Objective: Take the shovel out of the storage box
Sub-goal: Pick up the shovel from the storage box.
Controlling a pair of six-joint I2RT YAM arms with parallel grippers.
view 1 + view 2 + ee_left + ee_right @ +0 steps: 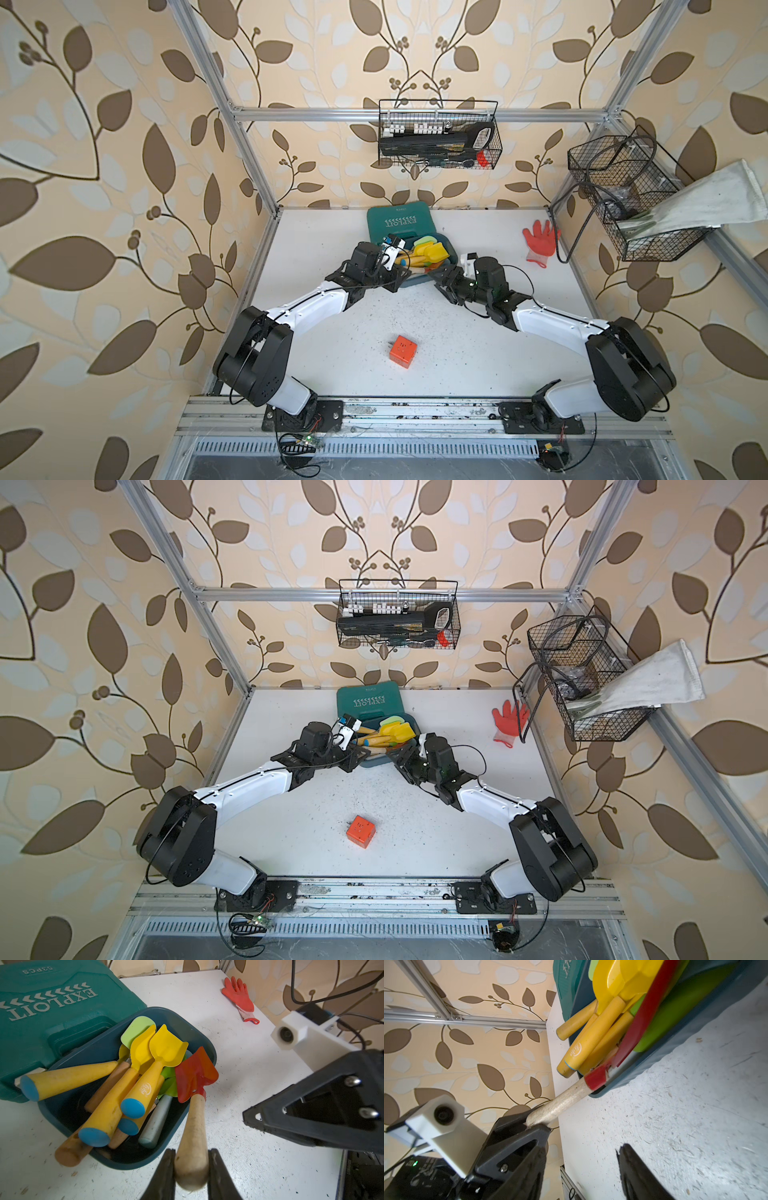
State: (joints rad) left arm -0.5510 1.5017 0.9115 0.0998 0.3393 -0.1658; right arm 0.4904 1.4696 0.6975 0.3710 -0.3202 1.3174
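The storage box (128, 1163) is a dark teal tub on the white table, with several yellow and green garden tools (166, 1047) in it. A red shovel (195, 1074) with a pale wooden handle lies across the box's rim, blade over the box and handle sticking out above the table. My left gripper (191, 1155) is shut on the end of that handle. My right gripper (583, 1151) hangs open just off the box's near right corner (440, 278). Nothing is between its fingers. From the right wrist, the shovel (564, 1101) runs from the box (675, 1043) into the left gripper.
A green "EXPLOIT" case (399, 222) lies right behind the box, touching it. An orange cube (402, 351) sits on the near middle of the table, a red glove (540, 241) at the far right. Wire baskets hang on the back wall (438, 137) and the right wall (631, 195).
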